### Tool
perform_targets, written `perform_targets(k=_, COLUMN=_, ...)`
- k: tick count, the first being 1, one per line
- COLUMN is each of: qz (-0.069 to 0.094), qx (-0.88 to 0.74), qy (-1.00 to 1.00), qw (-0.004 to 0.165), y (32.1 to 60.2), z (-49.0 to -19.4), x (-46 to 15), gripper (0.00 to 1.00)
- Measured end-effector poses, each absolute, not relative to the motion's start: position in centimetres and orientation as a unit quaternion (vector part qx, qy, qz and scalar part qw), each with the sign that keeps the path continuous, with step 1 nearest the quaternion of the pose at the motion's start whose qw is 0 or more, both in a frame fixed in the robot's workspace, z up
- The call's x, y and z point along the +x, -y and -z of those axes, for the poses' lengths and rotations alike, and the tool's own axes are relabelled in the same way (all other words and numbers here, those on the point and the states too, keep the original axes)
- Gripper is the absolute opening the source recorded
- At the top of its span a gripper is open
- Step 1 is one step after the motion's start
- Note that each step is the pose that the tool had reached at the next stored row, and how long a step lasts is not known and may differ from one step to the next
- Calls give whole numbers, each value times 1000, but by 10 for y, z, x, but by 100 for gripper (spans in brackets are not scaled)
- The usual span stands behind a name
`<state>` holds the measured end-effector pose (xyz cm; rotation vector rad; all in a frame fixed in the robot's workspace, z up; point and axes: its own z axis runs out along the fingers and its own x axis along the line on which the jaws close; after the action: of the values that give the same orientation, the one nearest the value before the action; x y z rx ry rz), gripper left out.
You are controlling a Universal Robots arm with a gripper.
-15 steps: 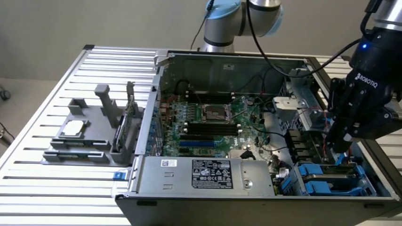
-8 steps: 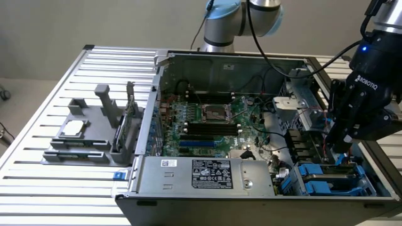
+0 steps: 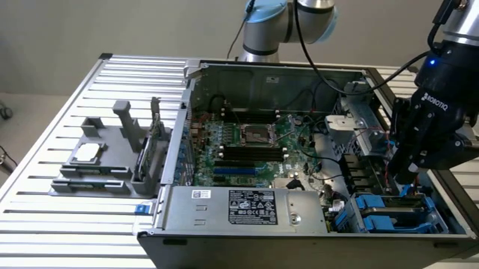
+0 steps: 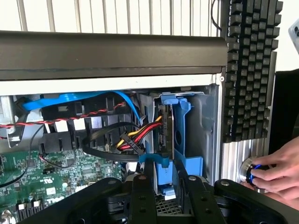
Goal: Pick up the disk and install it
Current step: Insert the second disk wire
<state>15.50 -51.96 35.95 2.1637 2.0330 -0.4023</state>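
Gripper (image 4: 164, 186): half-open fingers above the disk (image 4: 167, 135).
Disk: upright inside the computer case (image 3: 299, 235).
Technique: press straight, avoid cables (image 4: 135, 135).

**Gripper positioned over the drive bay**

The gripper (image 3: 405, 188) hangs inside the open computer case (image 3: 299, 246), its fingertips directly above the disk (image 3: 394, 212). The disk sits in the blue bay just below the gripper. The motherboard (image 3: 250, 148) lies well to the side of the gripper; the power-supply box (image 3: 250, 208) lies nearer, beside the bay.
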Motion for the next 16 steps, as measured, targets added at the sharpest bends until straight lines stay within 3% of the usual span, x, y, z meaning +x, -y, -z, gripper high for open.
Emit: perform_targets(k=16, qz=102, qx=719, qy=-686, qw=40, y=538, z=-360, x=155, gripper=31)
